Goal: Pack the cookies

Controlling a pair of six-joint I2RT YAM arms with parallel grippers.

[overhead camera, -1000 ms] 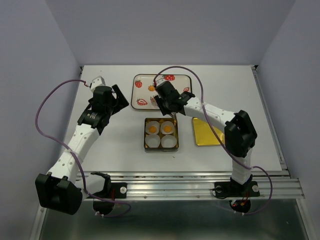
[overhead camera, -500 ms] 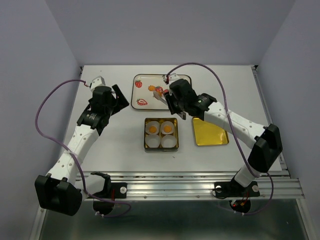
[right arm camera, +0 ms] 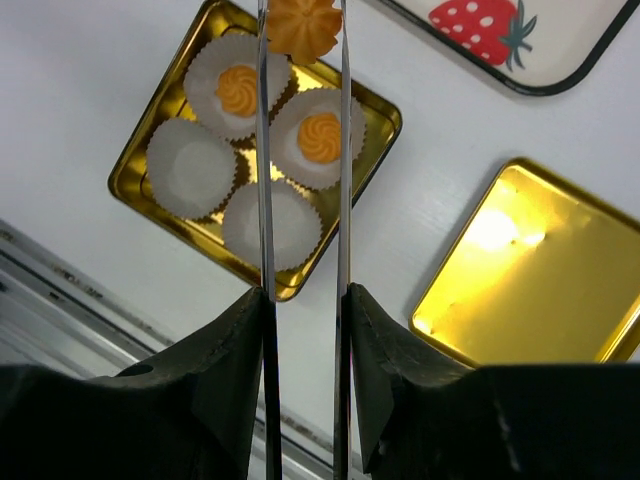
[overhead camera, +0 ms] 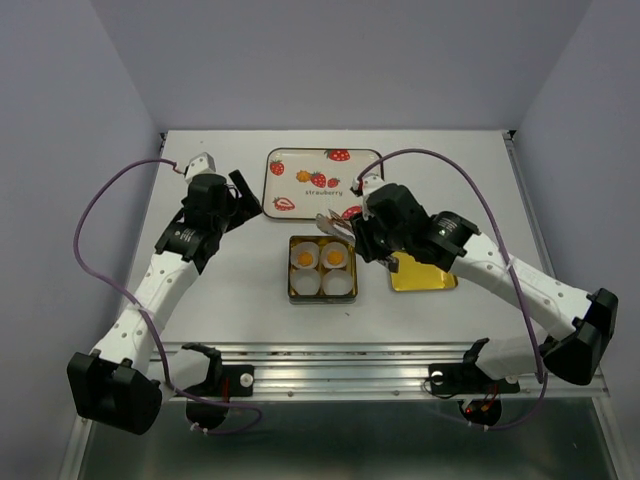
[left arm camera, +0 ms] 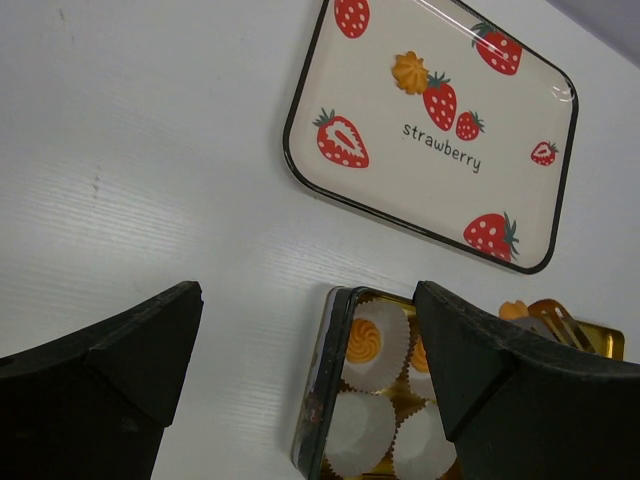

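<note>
My right gripper (right arm camera: pixel 305 295) (overhead camera: pixel 368 238) is shut on metal tongs (right arm camera: pixel 264 180) that pinch one orange-yellow cookie (right arm camera: pixel 304 28) above the far edge of the gold tin (right arm camera: pixel 130 185) (overhead camera: pixel 292 285). The tin holds several white paper cups. The two far cups each hold a cookie (right arm camera: pixel 238 89) (right arm camera: pixel 319 137). The two near cups (right arm camera: pixel 190 168) (right arm camera: pixel 267 224) are empty. Another cookie (left arm camera: pixel 409 71) (overhead camera: pixel 303 176) lies on the strawberry tray (left arm camera: pixel 400 170) (overhead camera: pixel 322 160). My left gripper (left arm camera: pixel 310 330) (overhead camera: pixel 240 200) is open and empty, hovering left of the tin.
A gold lid (right arm camera: pixel 530 270) (overhead camera: pixel 420 272) lies flat on the table to the right of the tin. The strawberry tray sits just behind the tin. The table's metal front rail (overhead camera: pixel 380 360) runs along the near edge.
My right arm has swung from over the strawberry tray toward the front and to the right, carrying the tongs with the cookie to the tin's far edge. The left arm has barely moved.
</note>
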